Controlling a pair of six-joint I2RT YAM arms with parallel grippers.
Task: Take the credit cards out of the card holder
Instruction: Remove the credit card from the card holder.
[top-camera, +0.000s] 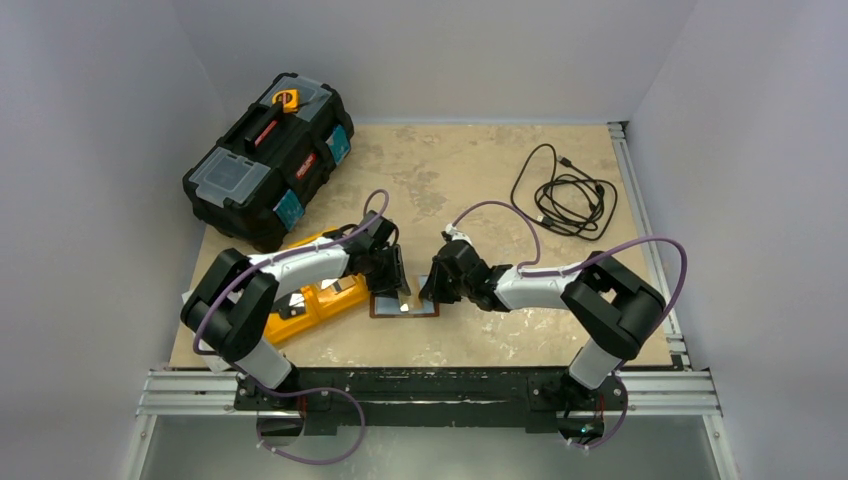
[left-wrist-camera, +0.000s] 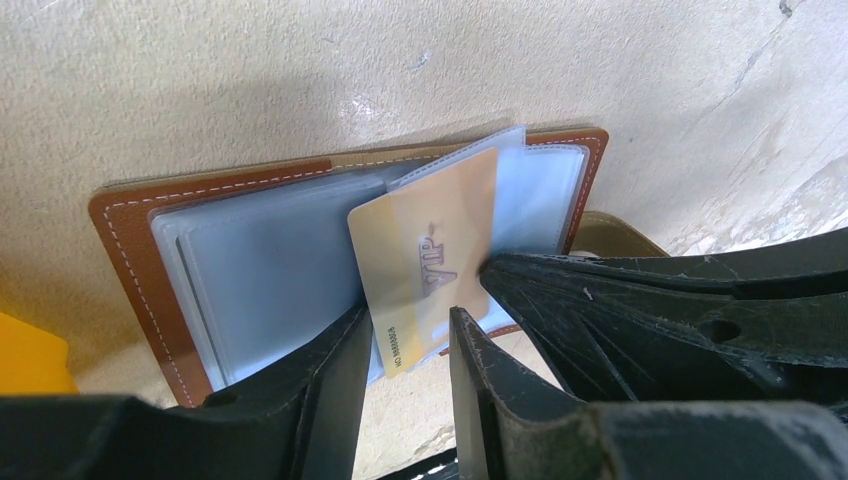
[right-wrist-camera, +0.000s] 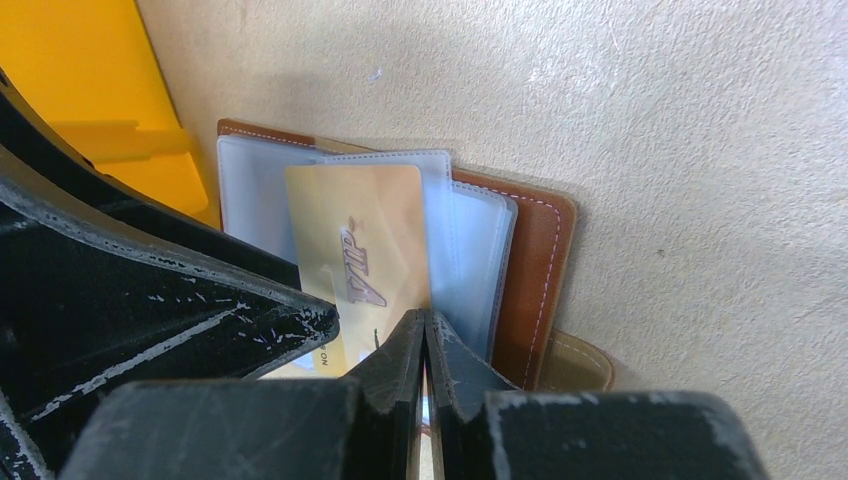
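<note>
Working on the beige surface (top-camera: 480, 170), I have the card holder (top-camera: 385, 306) lying open and flat at the near middle, just right of the orange tray (top-camera: 300, 312). Its leather looks limp and its clear sleeves (left-wrist-camera: 270, 260) floppy and slick, so I judge it will slide unless pinned. My right hand (right-wrist-camera: 425, 335) is clenched, tips at the sleeve edge beside the card. The gold card (left-wrist-camera: 425, 235), stiff, light and glossy, sticks partly out. My left hand (left-wrist-camera: 410, 350) is released, fingers astride its near end, the place to pinch.
</note>
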